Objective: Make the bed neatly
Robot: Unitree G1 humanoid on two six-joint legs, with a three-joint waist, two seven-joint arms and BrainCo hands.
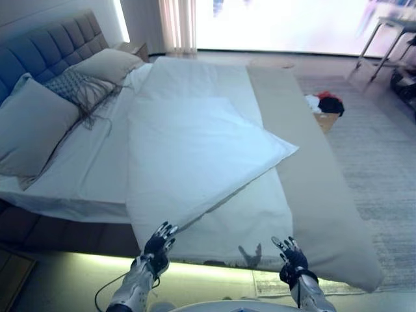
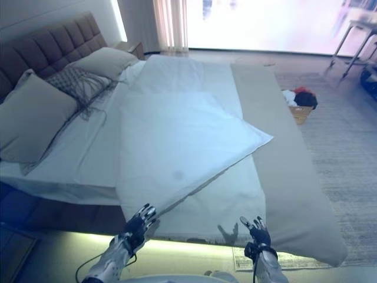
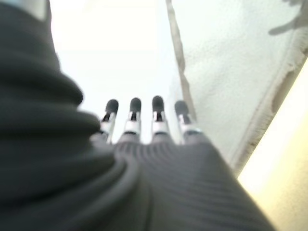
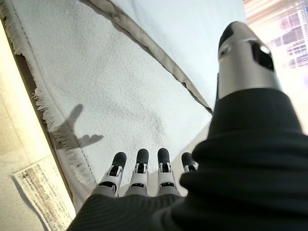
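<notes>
Hovering at the bottom of the frame, left hand [image 1: 158, 246] and right hand [image 1: 290, 253] both sit above the near long side of the bed [image 1: 97, 188], fingers straight and spread, holding nothing; both wrist views confirm the dark-tipped fingers [image 4: 139, 168] extended in a row over cloth. White duvet [image 1: 195, 149] occupies the centre of the frame: smooth, thin, roughly rectangular, with a top layer folded back on a diagonal so one corner points toward the right at mid-frame. Its lower hem hangs over the near long side just beyond the left hand. Beige blanket [image 1: 312, 175] runs as a long strip along the right side of the duvet, from upper centre to lower right, draped over the mattress edge; in the right wrist view the white cloth beside it looks nubbly, with a short fringe on the border. White sheet [image 1: 84, 169] lies flat at centre left. Tufted headboard [image 1: 52, 45], padded in square panels, fills the upper left. Against it lean a large plain pillow [image 1: 29, 127], a patterned cushion with trailing tassels [image 1: 78, 88], and a second plain pillow [image 1: 110, 65]. Grey woven rug [image 1: 383, 169] covers the floor at right. Small wicker basket [image 2: 301, 106] with red, white and dark cloth stands on it, upper right, near the blanket. Light strip glows under the bed frame at lower left.
</notes>
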